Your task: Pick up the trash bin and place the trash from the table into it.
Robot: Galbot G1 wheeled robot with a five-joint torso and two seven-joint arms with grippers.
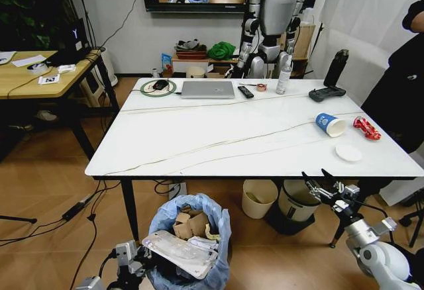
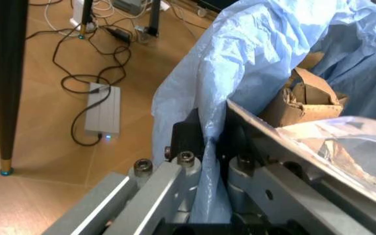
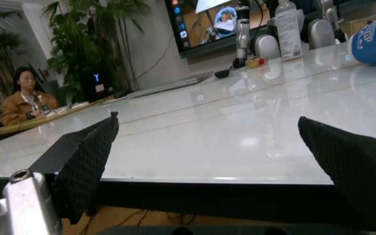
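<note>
The small round trash bin lined with a crinkled light-blue plastic bag (image 1: 190,242) sits low in front of the near edge of the large white marble-look surface with thin grey veins and a black edge (image 1: 218,138). The left gripper (image 1: 132,258) is at the bin's rim, on the robot's left side. In the left wrist view its jaws are clenched on the rim, one finger (image 2: 189,134) outside the blue bag and the other inside it, so the bin appears to be in hand.

Much of the litter is already inside: brown cardboard pieces (image 1: 189,224), some crumpled white paper (image 1: 199,242), and a clear flat plastic tray (image 1: 180,253) lying slantwise across the bin's mouth and jutting past the rim.

Three pieces remain on the surface, all toward its right end: a blue paper cup lying on its side (image 1: 329,124), a red wrapper (image 1: 366,128) near the right edge, and a flat white disc (image 1: 348,152) nearer the front. The silver laptop (image 1: 208,89) and black remote (image 1: 245,91) at the far side are not litter.

The right gripper (image 1: 319,179) hovers just below the front edge at the right end, jaws spread wide and holding nothing; its wrist view looks level across the top toward the cup.

By my judgement the task is well past halfway, with those three pieces left to clear.
</note>
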